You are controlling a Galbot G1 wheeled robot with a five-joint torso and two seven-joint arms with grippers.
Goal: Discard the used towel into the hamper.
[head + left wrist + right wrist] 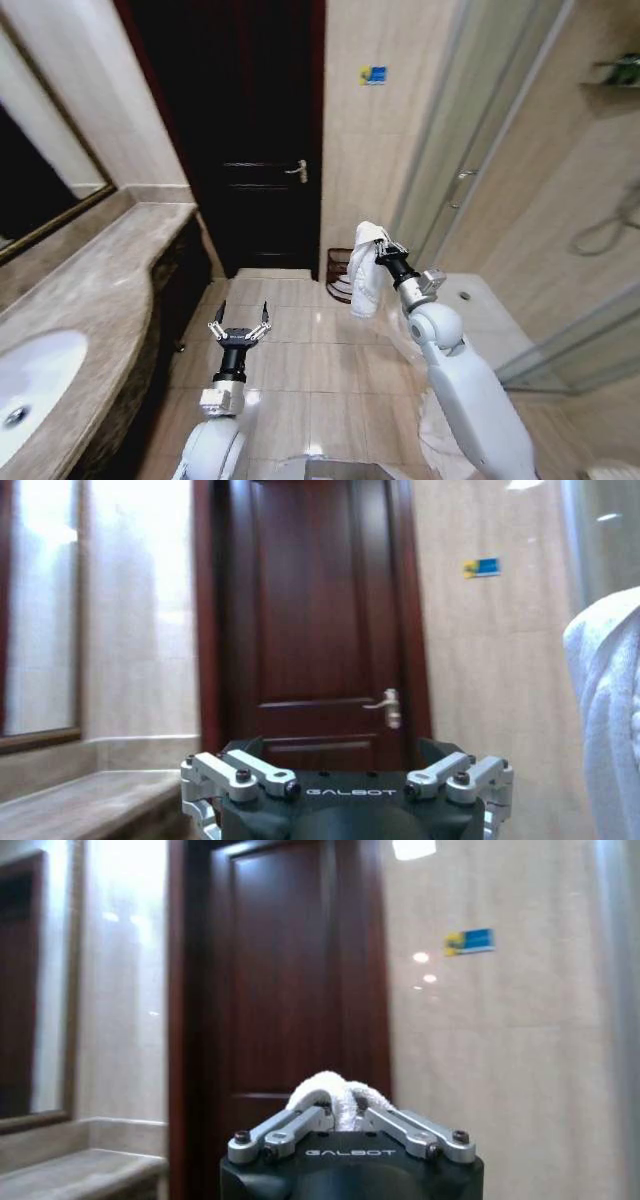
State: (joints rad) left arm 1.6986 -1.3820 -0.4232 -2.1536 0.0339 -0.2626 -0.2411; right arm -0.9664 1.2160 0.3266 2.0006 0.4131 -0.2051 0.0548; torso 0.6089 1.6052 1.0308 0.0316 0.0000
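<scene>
Right gripper (pixel 383 247) is up at mid-height in the bathroom with its fingers clamped on the towel (pixel 362 275), pinching a bunched fold at the top. From the right wrist you see that white roll of cloth squeezed between the closed fingers. The rest of the towel hangs free below the grip, a limp white drape that looks soft and light, with no stiffness to it at all. It will likely swing and trail when the arm moves, so the loose tail is what needs watching, not the weight. Holding a gathered bunch near one end looks sound: terry cloth gives plenty of friction, and little risk of slipping.

The hamper (pixel 338 274) sits on the floor by the wall beside the door (pixel 250 130), partly hidden behind the hanging towel. The towel is near it and above floor level, not yet over the rim by my reading.

Left gripper (pixel 239 327) hovers low over the tiles beside the worktop (pixel 90 290), fingers spread wide and holding nothing.
</scene>
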